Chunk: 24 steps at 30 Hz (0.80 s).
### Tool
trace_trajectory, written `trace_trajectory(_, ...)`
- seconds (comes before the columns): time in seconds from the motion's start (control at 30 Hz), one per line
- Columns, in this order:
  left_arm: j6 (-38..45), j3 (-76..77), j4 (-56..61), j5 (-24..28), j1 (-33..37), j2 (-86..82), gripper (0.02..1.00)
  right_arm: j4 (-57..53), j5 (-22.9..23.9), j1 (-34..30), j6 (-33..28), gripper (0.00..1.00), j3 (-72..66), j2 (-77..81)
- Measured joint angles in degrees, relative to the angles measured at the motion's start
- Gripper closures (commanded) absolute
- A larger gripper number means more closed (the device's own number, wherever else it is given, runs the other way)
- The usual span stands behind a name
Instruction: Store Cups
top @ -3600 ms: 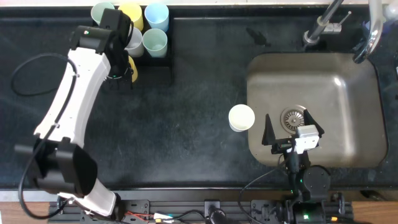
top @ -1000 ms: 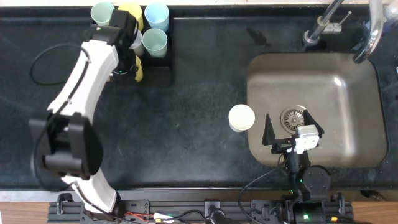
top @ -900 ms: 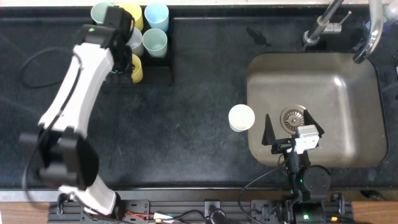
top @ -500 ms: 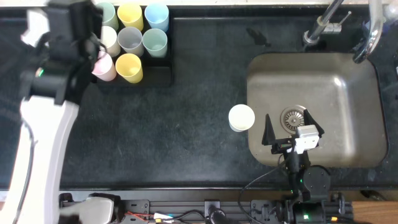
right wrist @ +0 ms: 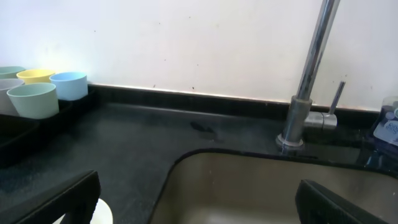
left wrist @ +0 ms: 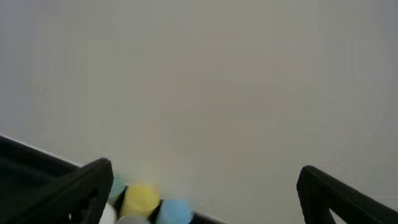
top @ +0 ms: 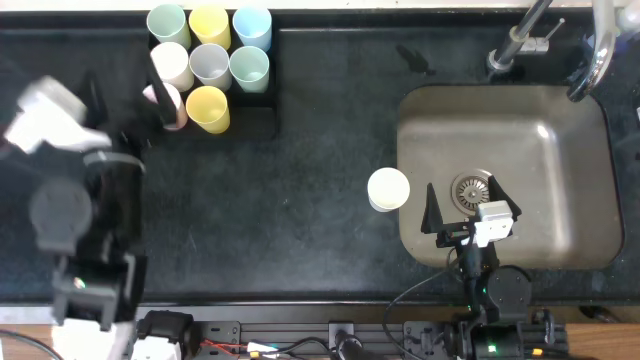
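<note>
Black counter (top: 300, 200), with the sink (top: 590, 150) at 3 o'clock. Cup rack (top: 255, 115) at 11 o'clock, pastel cups (top: 248, 65) standing in it mouths up. Left gripper (left wrist: 205, 171) raised near the rack's 9 o'clock side, jaws released. Right gripper (top: 465, 195) over the sink, jaws spread wide. Loose white cup (top: 388, 188) on the counter, just beside the sink rim's 9 o'clock edge.

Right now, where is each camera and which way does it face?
Top view: fixed overhead, looking down on the counter, sink and cup rack; left arm and right arm show.
Left wrist view: on the left arm's wrist, facing the back wall; left gripper open.
Right wrist view: low by the sink, facing the faucet; right gripper open.
Shared: all three show the back-row yellow cup and blue cup.
</note>
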Motion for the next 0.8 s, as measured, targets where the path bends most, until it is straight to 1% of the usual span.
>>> trace_trajectory(0.13, 5.9, -11.0, 3.2, 3.5, 0.4, -8.1, 0.018, 0.0, 0.0, 0.0, 0.0, 0.005, 0.0, 0.0)
trace_trajectory(0.27, 8.7, -18.7, 3.7, 5.6, 1.6, -16.1, 0.018, 0.0, 0.0, 0.0, 0.0, 0.005, 0.0, 0.0)
trace_trajectory(0.43, 10.0, -26.9, 3.5, 8.0, 4.4, -25.4, 0.018, 0.0, 0.0, 0.0, 0.0, 0.007, 0.0, 0.0)
trace_trajectory(0.57, 10.4, -32.9, 3.3, 8.8, 6.2, -31.7, 0.018, 0.0, 0.0, 0.0, 0.0, 0.005, 0.0, 0.0)
trace_trajectory(0.8, 10.4, -41.6, 2.2, 10.8, 6.5, -41.5, 0.018, 0.0, 0.0, 0.0, 0.0, 0.005, 0.0, 0.0)
